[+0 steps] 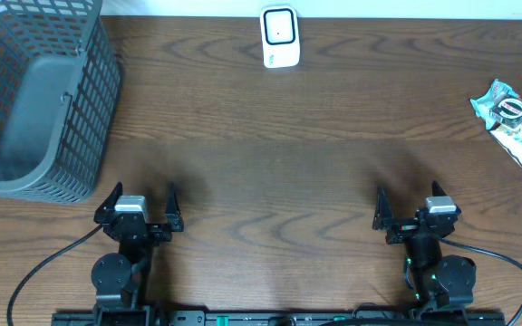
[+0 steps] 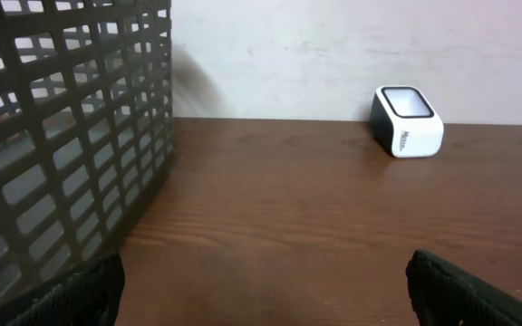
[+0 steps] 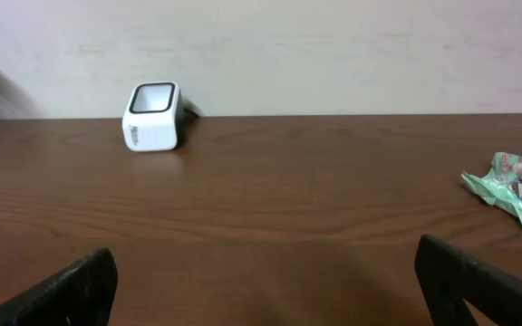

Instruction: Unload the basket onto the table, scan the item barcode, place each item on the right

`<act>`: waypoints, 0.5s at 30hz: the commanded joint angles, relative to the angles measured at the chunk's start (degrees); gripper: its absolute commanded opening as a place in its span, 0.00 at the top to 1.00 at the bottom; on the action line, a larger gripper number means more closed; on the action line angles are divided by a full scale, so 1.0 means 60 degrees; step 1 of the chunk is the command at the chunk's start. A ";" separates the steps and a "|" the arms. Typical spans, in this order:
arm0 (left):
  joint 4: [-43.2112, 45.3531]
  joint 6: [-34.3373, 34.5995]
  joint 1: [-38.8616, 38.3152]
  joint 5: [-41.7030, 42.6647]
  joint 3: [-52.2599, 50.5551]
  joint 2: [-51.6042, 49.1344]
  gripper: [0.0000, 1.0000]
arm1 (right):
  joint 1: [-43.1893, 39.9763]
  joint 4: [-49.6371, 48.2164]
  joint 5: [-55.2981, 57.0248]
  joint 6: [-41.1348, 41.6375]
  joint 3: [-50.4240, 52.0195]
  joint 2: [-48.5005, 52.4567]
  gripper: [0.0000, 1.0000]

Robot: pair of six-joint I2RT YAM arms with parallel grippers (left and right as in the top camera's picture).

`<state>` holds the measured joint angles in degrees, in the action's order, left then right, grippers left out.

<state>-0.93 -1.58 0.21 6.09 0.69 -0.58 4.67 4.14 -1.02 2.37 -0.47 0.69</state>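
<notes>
Overhead: snack packet [image 1: 515, 122] sits at the worktop [image 1: 270, 154] right edge, 2 o'clock from the right end effector [image 1: 408, 193], well apart. Long axis runs 11-to-5. Right arm is nearer. Left end effector [image 1: 143, 195] is far off. Both spread wide, empty.
Left wrist: scanner [image 2: 408, 122] at 1 o'clock, basket [image 2: 62, 136] at 10. No packet visible.
Right wrist: packet crumpled, green-white, with a barcode-like label near its right end.

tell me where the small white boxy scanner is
In the overhead view the small white boxy scanner stands midway along the far edge of the wooden table, a grey mesh basket to its left and a crinkled green packet to its right.
</notes>
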 commanded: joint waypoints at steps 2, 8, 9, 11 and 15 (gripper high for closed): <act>-0.0463 -0.0080 -0.0047 0.0055 -0.0076 0.0084 0.02 | -0.0047 0.0029 0.0076 0.0095 0.0025 -0.0044 0.01; -0.0474 0.0233 -0.0047 0.0047 -0.0076 0.0084 0.02 | -0.0047 0.0029 0.0076 0.0095 0.0025 -0.0040 0.01; -0.0474 0.0255 -0.0047 0.0047 -0.0076 0.0084 0.02 | -0.0047 0.0029 0.0076 0.0095 0.0025 -0.0040 0.01; -0.0474 0.0273 -0.0047 0.0051 -0.0076 0.0084 0.02 | -0.0047 0.0029 0.0073 0.0098 0.0025 -0.0044 0.01; -0.0463 0.0270 -0.0047 0.0062 -0.0076 0.0084 0.02 | -0.0047 0.0029 0.0076 0.0095 0.0025 -0.0040 0.01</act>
<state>-1.08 -0.67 0.21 5.80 0.78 -0.58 4.67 4.14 -1.02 2.37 -0.47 0.69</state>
